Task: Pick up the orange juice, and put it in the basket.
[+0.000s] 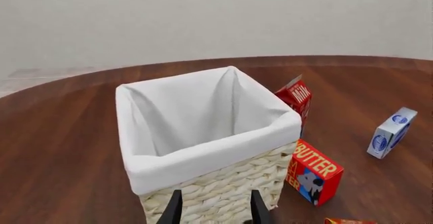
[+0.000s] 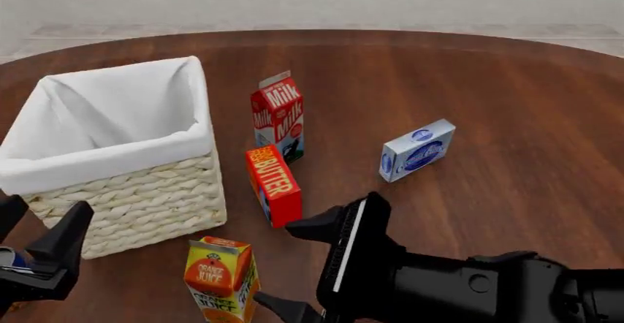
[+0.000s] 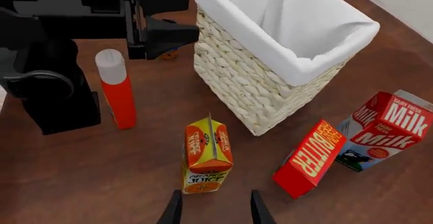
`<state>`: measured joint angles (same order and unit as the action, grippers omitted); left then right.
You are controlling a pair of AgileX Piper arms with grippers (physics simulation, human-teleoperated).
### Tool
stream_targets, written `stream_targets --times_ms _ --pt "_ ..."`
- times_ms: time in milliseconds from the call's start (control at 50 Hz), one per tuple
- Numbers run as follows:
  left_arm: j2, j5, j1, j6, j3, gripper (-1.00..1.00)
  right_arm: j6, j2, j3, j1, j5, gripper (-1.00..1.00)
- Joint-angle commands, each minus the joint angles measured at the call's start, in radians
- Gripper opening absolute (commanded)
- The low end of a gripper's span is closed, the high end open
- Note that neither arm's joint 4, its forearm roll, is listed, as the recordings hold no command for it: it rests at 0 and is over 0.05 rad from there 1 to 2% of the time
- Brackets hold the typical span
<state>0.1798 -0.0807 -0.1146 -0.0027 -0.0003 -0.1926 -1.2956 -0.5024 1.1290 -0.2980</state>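
**Lining up on the juice carton**

The basket stands at the near left of the table, empty. Just right of it stand the milk carton and, nearer, the butter box. The orange juice stands upright near the basket's near right corner, untouched. My right claw is spread wide just beside it, holding nothing; my left claw hangs open by the basket. I judge this the approach: next I must straddle the carton squarely, then close.
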Motion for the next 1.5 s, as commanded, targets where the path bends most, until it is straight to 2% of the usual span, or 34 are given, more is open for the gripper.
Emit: stream_targets --times_ms 20,280,480,900,1260,1500 --pt "0.007 -0.001 -0.005 0.000 -0.001 1.00 0.006 -0.072 -0.032 0.021 -0.013 1.00" --pt "0.016 -0.001 -0.010 0.006 0.000 1.00 0.032 -0.113 -0.055 0.045 -0.005 1.00" --pt "0.044 -0.018 -0.017 0.020 0.000 1.00 0.059 -0.164 -0.049 0.042 -0.055 1.00" --pt "0.064 -0.026 -0.032 0.019 0.000 1.00 0.065 -0.256 -0.073 -0.004 -0.122 1.00" --pt "0.088 -0.042 -0.042 0.020 0.000 1.00 0.078 -0.305 -0.086 0.032 -0.134 1.00" --pt "0.094 -0.044 -0.048 0.015 0.000 1.00 0.066 -0.331 -0.099 0.011 -0.147 1.00"
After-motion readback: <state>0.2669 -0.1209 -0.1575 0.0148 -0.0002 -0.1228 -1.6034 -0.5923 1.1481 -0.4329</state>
